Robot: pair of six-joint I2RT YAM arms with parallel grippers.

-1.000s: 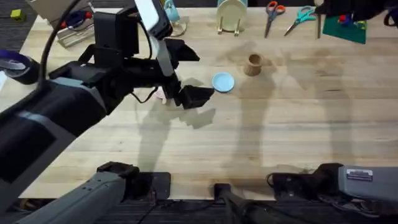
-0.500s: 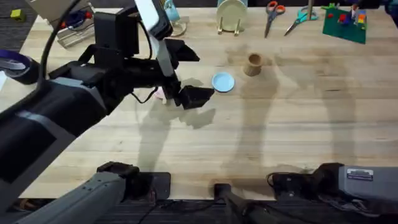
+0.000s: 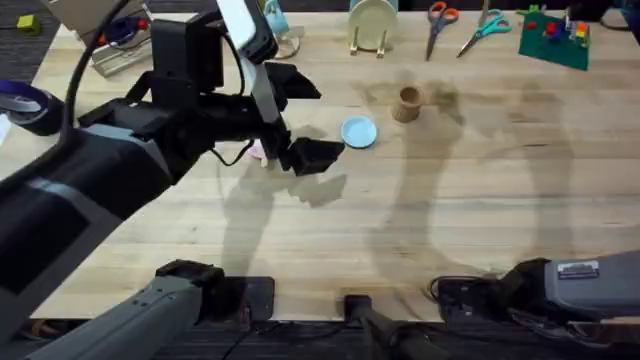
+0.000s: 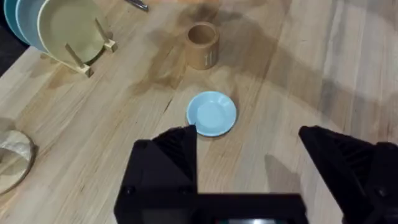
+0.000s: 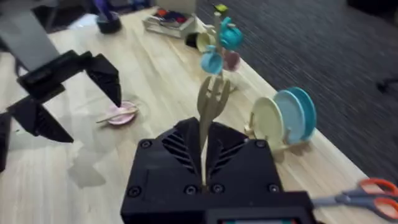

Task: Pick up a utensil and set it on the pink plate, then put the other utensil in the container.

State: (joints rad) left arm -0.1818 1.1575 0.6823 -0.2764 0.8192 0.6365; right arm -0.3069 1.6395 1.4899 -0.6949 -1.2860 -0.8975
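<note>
My left gripper (image 3: 330, 120) hangs open over the table's left middle, also seen from the right wrist view as the left gripper (image 5: 68, 93). The pink plate (image 5: 122, 114) lies just beside it with the wooden spoon (image 5: 109, 117) resting across it; from overhead the pink plate (image 3: 258, 152) is mostly hidden by the arm. My right gripper (image 5: 205, 146) is shut on the wooden fork (image 5: 211, 102), prongs pointing up. The wooden container (image 3: 408, 102) stands upright behind the light-blue plate (image 3: 359, 131). The left wrist view shows the container (image 4: 203, 45) beyond the blue plate (image 4: 211, 113).
A dish rack with a pale-green plate (image 3: 372, 25) stands at the back edge. Two pairs of scissors (image 3: 440, 18) and a green brick plate (image 3: 553, 38) lie at the back right. A tape roll (image 3: 25, 105) sits far left. The right arm's base (image 3: 560, 290) is at the front right.
A dark shape over the back right corner has gone, and the shadows on the table have shifted. The left arm has not moved.
</note>
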